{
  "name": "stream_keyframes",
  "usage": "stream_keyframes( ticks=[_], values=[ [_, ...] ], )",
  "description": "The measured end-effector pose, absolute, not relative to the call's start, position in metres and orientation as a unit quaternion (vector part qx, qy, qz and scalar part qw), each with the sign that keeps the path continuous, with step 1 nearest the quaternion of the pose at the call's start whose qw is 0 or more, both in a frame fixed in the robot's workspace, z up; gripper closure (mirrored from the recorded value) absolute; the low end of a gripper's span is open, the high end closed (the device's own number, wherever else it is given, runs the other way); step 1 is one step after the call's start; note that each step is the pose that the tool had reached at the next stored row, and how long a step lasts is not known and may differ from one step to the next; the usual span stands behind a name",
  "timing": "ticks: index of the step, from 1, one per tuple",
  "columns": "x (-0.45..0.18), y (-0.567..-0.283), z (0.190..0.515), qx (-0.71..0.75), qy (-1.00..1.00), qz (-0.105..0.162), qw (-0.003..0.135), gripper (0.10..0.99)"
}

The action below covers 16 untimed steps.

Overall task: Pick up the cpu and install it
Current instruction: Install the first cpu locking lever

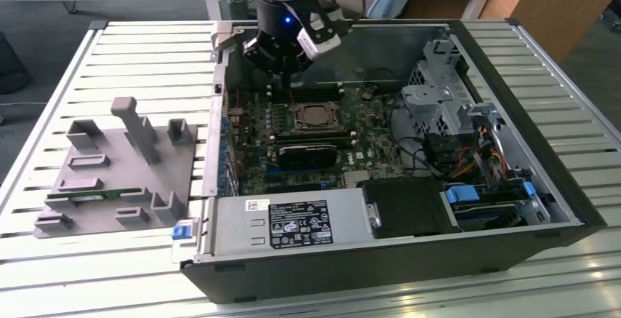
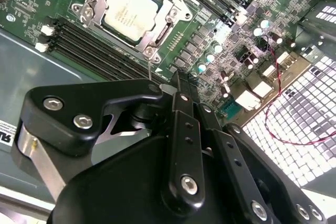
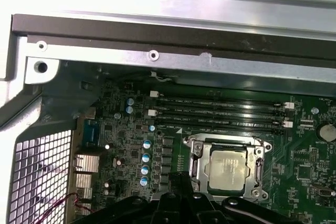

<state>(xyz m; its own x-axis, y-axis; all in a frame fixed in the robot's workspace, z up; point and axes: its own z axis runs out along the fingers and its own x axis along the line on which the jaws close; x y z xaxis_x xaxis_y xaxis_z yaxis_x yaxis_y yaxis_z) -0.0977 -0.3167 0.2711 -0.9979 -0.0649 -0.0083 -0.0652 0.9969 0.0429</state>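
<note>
Cpu (image 1: pixel 313 116) in motherboard socket (image 3: pixel 195 156), gripper (image 1: pixel 279 78) above, memory slots (image 3: pixel 220 114) beside.

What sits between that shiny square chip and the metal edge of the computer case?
In the first wrist view, a bank of long black memory slots runs between the cpu, seated in its socket, and the case wall. Past the slots is a dark gap below the wall.

An open computer case (image 1: pixel 543 187) is lying on a white slatted table (image 1: pixel 145 41), with a grey plastic holder block (image 1: pixel 116 172) sitting beside it toward the exterior view's left, a thin green memory stick (image 1: pixel 92 196) resting in one of its slots.
</note>
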Motion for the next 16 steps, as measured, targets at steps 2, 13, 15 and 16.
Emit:
stream_keyframes(
  ticks=[2, 13, 15, 16],
  values=[
    [-0.0993, -0.3167, 0.2709, -0.033, 0.999, 0.022, 0.003, 0.980],
    [-0.1081, -0.3163, 0.2680, -0.033, 0.999, 0.022, 0.003, 0.980],
    [-0.1083, -0.3145, 0.2662, -0.033, 0.999, 0.022, 0.003, 0.980],
    [-0.1083, -0.3134, 0.2653, -0.033, 0.999, 0.022, 0.003, 0.980]
  ],
)
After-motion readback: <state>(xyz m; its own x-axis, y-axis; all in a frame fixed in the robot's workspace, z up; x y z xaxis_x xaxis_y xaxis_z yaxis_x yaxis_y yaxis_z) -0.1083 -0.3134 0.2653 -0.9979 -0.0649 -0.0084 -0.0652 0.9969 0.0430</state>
